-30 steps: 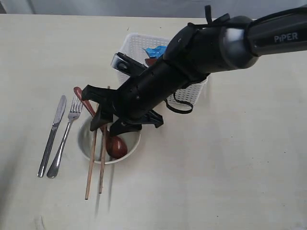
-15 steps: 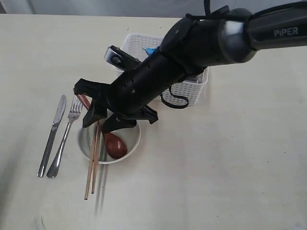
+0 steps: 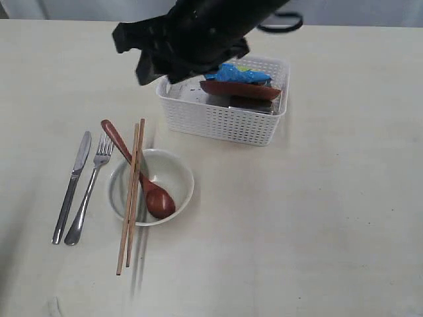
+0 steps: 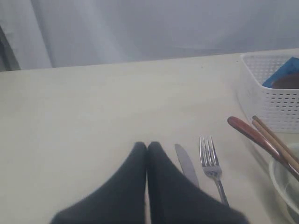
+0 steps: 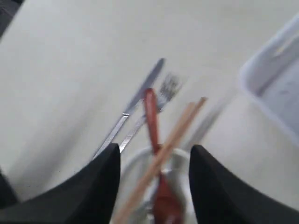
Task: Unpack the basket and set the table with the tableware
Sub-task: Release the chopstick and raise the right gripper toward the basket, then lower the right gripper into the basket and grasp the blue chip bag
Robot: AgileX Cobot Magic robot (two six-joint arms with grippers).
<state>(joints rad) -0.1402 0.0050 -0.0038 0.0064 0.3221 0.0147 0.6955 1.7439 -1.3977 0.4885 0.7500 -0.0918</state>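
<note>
Although much of the setting was already out on the table (image 3: 317, 224), the job looked only partly done. The knife (image 3: 71, 188) and fork (image 3: 89, 191) lay side by side just left of the bowl (image 3: 182, 173). The spoon (image 3: 158, 201) rested with its head inside the bowl and its handle out over the rim. The two chopsticks (image 3: 125, 244) lay across the bowl's left side, crossing the spoon handle, with their lower ends sticking out over the rim.

The basket (image 3: 218, 122) stood beyond the bowl, near it but not touching. A reddish-brown plate (image 3: 241, 89) leaned tilted inside it, with a blue snack bag (image 3: 238, 71) just behind. Something greyish showed under the plate, but whether it was a cup could not be told.

The right gripper (image 5: 154, 149) had its jaws apart with nothing between them. In the exterior view it hung over the basket's left end, while its own blurred camera looked down towards the bowl and cutlery. The left gripper (image 4: 147, 145) had its fingers pressed together, empty, well above the table just short of the knife and fork.

As I judged it, the plate was left to lift out and place, along with anything lying beneath it. The bag was no tableware and could be left in the basket. The spoon and chopsticks, propped on the bowl, might also want laying straight.
</note>
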